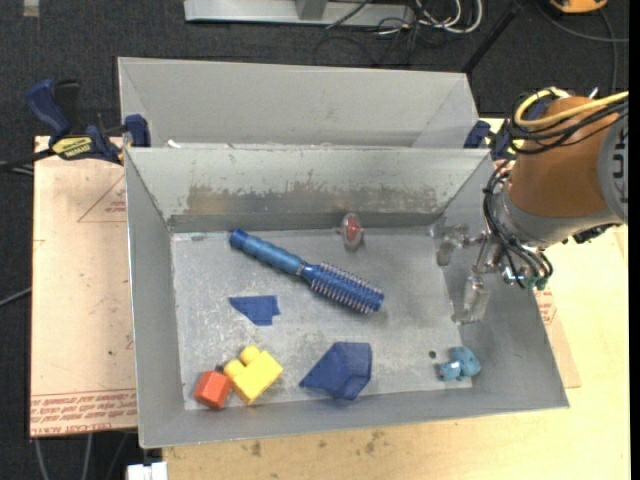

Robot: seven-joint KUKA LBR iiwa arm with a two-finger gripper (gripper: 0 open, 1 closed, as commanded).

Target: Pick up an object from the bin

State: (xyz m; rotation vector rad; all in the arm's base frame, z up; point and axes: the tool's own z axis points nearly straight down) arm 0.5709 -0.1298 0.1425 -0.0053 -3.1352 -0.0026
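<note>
Bin (150,298). Blue hairbrush (305,271) lies mid-floor. Dark blue cloth (340,370) at front, yellow block (254,373) front-left. Small light-blue toy (458,367) in front-right corner, nearest the gripper (458,283); probably light and hard, so pinch across its body. Gripper is by right wall, fingers apart, empty.

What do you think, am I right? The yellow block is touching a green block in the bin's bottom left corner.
Not quite. The small block touching the yellow plastic block is orange-red, not green. The rest holds: the camera view shows the two side by side in the bottom left corner of the grey metal bin.
</note>
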